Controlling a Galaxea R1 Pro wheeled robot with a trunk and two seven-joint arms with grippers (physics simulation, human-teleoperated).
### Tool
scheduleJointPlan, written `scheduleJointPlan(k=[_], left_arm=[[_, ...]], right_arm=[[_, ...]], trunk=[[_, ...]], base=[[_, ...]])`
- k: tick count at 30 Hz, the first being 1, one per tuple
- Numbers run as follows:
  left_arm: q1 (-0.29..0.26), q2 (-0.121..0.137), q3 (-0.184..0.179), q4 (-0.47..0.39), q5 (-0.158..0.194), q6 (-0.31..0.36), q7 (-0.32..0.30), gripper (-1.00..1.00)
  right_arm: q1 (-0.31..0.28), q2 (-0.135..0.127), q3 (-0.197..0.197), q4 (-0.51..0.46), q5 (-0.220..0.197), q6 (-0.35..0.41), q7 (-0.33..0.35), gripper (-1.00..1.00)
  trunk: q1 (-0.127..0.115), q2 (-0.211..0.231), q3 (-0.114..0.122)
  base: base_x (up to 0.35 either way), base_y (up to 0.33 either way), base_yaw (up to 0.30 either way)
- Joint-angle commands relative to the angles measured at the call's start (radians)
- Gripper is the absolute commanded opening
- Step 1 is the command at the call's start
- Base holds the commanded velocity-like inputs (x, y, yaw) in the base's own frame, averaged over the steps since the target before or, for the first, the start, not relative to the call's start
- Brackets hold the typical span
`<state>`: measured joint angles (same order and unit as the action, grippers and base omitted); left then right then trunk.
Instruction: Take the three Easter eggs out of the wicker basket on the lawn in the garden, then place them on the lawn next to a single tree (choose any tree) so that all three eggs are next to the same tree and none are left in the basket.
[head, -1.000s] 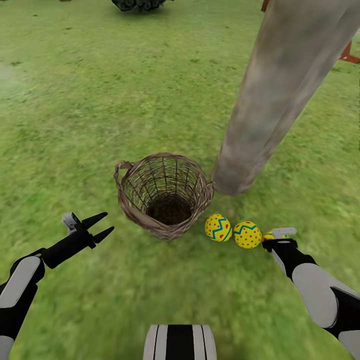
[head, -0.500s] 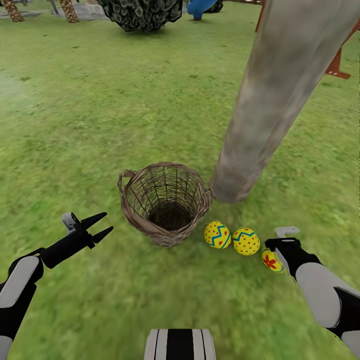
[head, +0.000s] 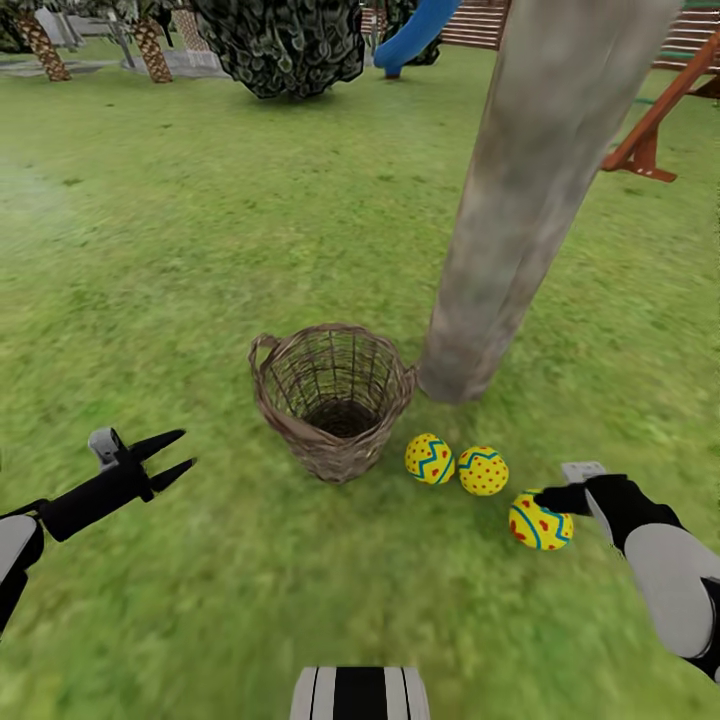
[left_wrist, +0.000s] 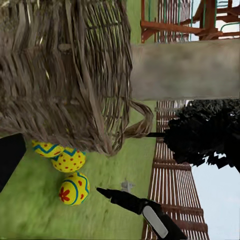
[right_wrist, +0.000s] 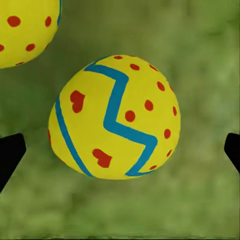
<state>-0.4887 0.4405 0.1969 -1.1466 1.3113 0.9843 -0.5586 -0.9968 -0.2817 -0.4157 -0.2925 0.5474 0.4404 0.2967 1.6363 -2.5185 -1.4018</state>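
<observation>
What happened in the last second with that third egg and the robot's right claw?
The right gripper let go of the third egg and drew back; the egg now lies free on the lawn, fingers wide either side. The camera tilted up. The basket, the other two eggs and the tree stayed as they were; the open left gripper moved a little to the left.

From your head camera, the tree (head: 520, 210) trunk runs off the top edge, so its crown is cut away. The right gripper (head: 572, 492) sits behind its own wrist; from the head camera alone you cannot tell how its fingers stand. In your right wrist camera, only the tips of the fingers (right_wrist: 11, 152) enter the side edges, and a second egg (right_wrist: 25, 27) is cropped at the corner.
</observation>
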Motion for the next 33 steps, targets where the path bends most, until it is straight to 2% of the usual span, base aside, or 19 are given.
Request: scheduleJointPlan(k=[1,4,6,7,9,10,11,12,15,16,18,19,22,23,24,25,26,29,33], left_arm=[[-0.001,0.004,0.003,0.016,-0.003,0.006,-0.004,1.0],[-0.001,0.006,0.003,0.094,-0.007,0.006,-0.002,1.0],[-0.001,0.007,0.0,0.159,-0.023,0.004,0.001,1.0],[-0.001,0.006,-0.003,0.208,-0.08,0.005,0.0,1.0],[-0.001,0.001,-0.004,0.233,-0.166,0.005,-0.001,1.0],[-0.001,-0.003,-0.004,0.242,-0.196,0.005,-0.002,1.0],[-0.001,-0.007,-0.005,0.257,-0.22,0.004,-0.001,1.0],[-0.001,-0.013,-0.006,0.292,-0.234,0.001,0.0,1.0],[-0.001,-0.018,-0.008,0.359,-0.264,-0.001,0.001,1.0],[0.0,-0.022,-0.008,0.377,-0.29,-0.002,0.0,1.0],[-0.001,-0.036,-0.012,0.425,-0.369,-0.004,-0.002,1.0],[-0.001,-0.046,-0.013,0.45,-0.398,-0.004,-0.003,1.0],[0.0,-0.072,-0.015,0.483,-0.434,-0.013,-0.003,1.0],[0.0,-0.097,-0.022,0.508,-0.476,-0.045,-0.001,1.0],[0.0,-0.11,-0.035,0.526,-0.509,-0.069,0.0,1.0],[0.0,-0.12,-0.053,0.547,-0.544,-0.096,0.0,1.0],[0.0,-0.139,-0.085,0.582,-0.598,-0.146,0.0,1.0],[0.0,-0.157,-0.105,0.611,-0.631,-0.186,0.003,1.0],[0.001,-0.168,-0.113,0.625,-0.642,-0.201,0.006,1.0]], right_arm=[[0.0,-0.005,-0.007,-0.001,0.01,0.018,0.026,1.0],[0.002,-0.007,-0.005,0.003,0.015,0.03,0.038,1.0],[0.008,-0.004,-0.003,0.013,0.022,0.03,0.092,1.0],[0.01,-0.003,-0.001,0.014,0.026,0.031,0.14,1.0],[0.013,-0.002,0.0,0.015,0.027,0.032,0.161,1.0],[0.017,-0.002,0.0,0.016,0.028,0.031,0.165,1.0],[0.03,-0.002,0.001,0.016,0.029,0.031,0.167,1.0],[0.057,-0.001,0.001,0.016,0.039,0.03,0.168,1.0],[0.086,0.001,0.001,0.016,0.08,0.029,0.17,1.0],[0.09,0.002,0.002,0.017,0.096,0.029,0.171,1.0],[0.111,0.003,0.002,0.026,0.127,0.029,0.175,1.0],[0.124,0.004,0.002,0.031,0.133,0.028,0.175,1.0],[0.148,0.004,0.002,0.036,0.138,0.026,0.176,1.0],[0.165,0.005,0.002,0.037,0.139,0.023,0.176,1.0],[0.172,0.005,0.002,0.038,0.14,0.023,0.176,1.0],[0.181,0.005,0.002,0.038,0.14,0.022,0.176,1.0],[0.206,0.005,0.002,0.04,0.14,0.018,0.175,1.0],[0.243,0.007,0.003,0.041,0.14,-0.01,0.175,1.0],[0.29,0.021,0.003,0.041,0.141,-0.091,0.173,1.0]], trunk=[[-0.001,0.0,0.003],[-0.002,0.001,0.015],[-0.003,0.001,0.023],[-0.003,0.001,0.027],[-0.004,0.002,0.034],[-0.005,0.002,0.038],[-0.005,0.002,0.042],[-0.006,0.003,0.046],[-0.007,0.003,0.057],[-0.007,0.004,0.061],[-0.008,0.004,0.069],[-0.009,0.004,0.073],[-0.01,0.005,0.085],[-0.011,0.005,0.088],[-0.011,0.005,0.092],[-0.012,0.006,0.096],[-0.012,0.006,0.1],[-0.013,0.007,0.112],[-0.015,0.007,0.127]], base=[[-0.042,0.0,0.0],[-0.008,0.0,0.0],[-0.001,0.0,0.0],[0.0,0.0,0.0],[0.0,0.0,0.0],[0.0,0.0,0.0],[0.0,0.0,0.0],[0.0,0.0,0.0],[0.0,0.0,0.0],[-0.036,0.0,0.0],[-0.211,0.0,0.0],[-0.295,0.0,0.0],[-0.272,0.0,0.0],[-0.087,0.0,0.0],[-0.056,0.0,0.0],[-0.036,0.0,0.0],[-0.015,0.0,0.0],[-0.006,0.0,0.0],[-0.001,0.0,0.0]])
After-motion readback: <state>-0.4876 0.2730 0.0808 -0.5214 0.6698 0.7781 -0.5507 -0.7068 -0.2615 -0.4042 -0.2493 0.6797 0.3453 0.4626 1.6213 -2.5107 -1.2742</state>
